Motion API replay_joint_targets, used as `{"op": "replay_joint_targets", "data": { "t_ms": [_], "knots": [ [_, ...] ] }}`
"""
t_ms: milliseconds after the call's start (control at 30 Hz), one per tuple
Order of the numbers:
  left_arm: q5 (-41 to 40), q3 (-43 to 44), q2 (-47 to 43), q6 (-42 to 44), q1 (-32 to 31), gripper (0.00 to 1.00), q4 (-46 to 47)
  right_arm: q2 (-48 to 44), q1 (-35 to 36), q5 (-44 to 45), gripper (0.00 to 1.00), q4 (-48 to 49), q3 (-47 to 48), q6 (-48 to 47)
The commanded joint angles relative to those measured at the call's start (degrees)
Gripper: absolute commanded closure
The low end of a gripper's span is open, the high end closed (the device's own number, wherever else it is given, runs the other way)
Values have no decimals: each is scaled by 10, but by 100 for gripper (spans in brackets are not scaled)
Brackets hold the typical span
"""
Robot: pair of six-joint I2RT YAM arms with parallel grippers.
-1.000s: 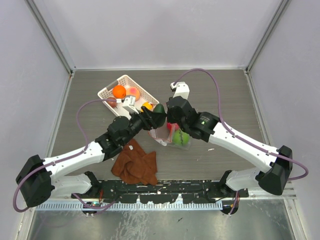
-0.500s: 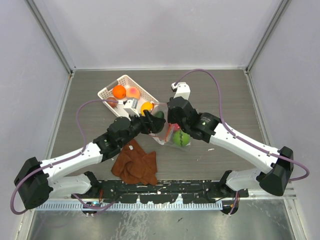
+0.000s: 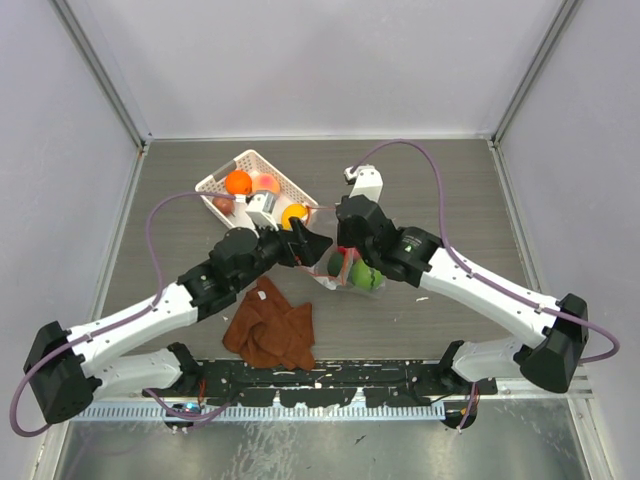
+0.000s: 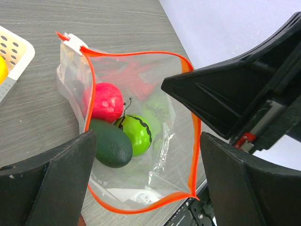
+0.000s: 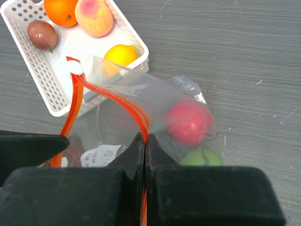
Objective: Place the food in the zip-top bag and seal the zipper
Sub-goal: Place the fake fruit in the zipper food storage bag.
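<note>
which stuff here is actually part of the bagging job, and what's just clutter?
Job: zip-top bag and its zipper; red fruit, dark green fruit, bright green fruit inside it; orange fruit, peach fruit, dark red fruit, yellow fruit in the white basket; right gripper pinching the bag's mouth.
Lying about: brown cloth; white basket.

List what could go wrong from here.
The right jaws pinch the zipper at one spot; a slip would let the zip-top bag mouth sag shut.
Four fruits wait in the basket; with others already inside, crowding may block sealing.
The open left jaws, close over the mouth, could snag it.
</note>
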Motion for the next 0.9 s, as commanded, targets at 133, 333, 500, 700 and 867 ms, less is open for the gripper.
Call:
{"op": "replay_joint_targets", "data": {
  "t_ms": [133,333,500,700,867],
  "knots": [
    [-41,95,-39,64,1,6,-133,-42,3,71,100,6,-5,-2],
    [-14,146,-14,85,60,5,-221,-48,2,93,100,-8,-6,-8],
    [48,174,24,91,133,4,-265,-51,2,95,100,-10,-5,-15],
    [87,213,99,109,192,3,-304,-45,2,75,100,5,-3,-34],
    [114,234,172,119,240,2,-301,-40,2,64,100,11,0,-43]
  ]
}}
